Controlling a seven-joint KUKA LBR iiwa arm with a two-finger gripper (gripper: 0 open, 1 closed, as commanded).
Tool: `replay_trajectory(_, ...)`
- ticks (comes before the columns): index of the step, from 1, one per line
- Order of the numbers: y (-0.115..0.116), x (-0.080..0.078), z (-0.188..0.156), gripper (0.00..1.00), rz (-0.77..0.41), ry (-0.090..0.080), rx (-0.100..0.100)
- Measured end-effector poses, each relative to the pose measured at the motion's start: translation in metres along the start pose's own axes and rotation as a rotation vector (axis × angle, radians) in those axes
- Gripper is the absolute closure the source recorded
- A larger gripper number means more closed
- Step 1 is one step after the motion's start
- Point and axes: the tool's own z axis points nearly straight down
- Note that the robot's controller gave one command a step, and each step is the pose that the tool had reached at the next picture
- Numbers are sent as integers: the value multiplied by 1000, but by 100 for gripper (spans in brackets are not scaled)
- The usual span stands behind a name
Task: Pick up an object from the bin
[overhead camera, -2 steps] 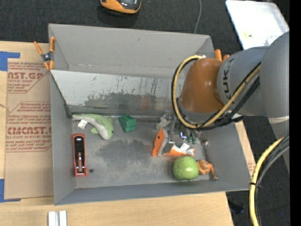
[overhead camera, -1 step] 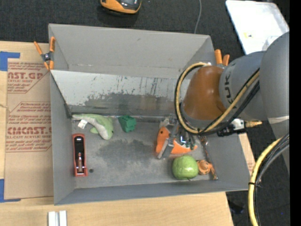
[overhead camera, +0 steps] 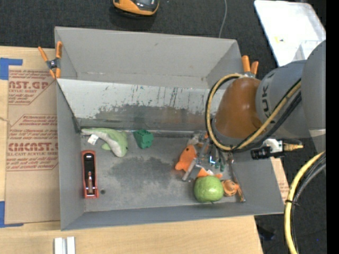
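**Entry 1, gripper**: It stood low over the near-right part of the bin, under the arm's brown wrist cover. You could not tell whether it was spread or pressed together, because the cover and cables hid that.

**Entry 2, orange piece**: It was angular and hard-looking, probably plastic. It lay just left of the gripper, perhaps touching it.

**Entry 3, green ball**: It was round, smooth and apple-like. It lay just on the near side of the gripper, and I judged it the likeliest pick.

**Entry 4, small orange bit**: It was irregular and sat against the ball's right side.

**Entry 5, far left, well apart:**
- a pale green soft toy, limp
- a dark green lump
- a red and black flat tool, rigid

**Hazards, as judgement:**
- The 3 things were crowded under the gripper, so a closing grip might have caught 2 at once.
- An off-centre grip on the smooth ball could have squeezed it out, and it would then have rolled freely on the bare metal floor.
- The sloping near-right wall stood close, so a wide approach could have struck it.
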Motion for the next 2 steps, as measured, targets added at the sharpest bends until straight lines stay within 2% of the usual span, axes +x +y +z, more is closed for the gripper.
replay_trajectory(1,-38,2,0,100,61,-17,-3)
replay_trajectory(2,-38,2,0,100,61,-17,-3)
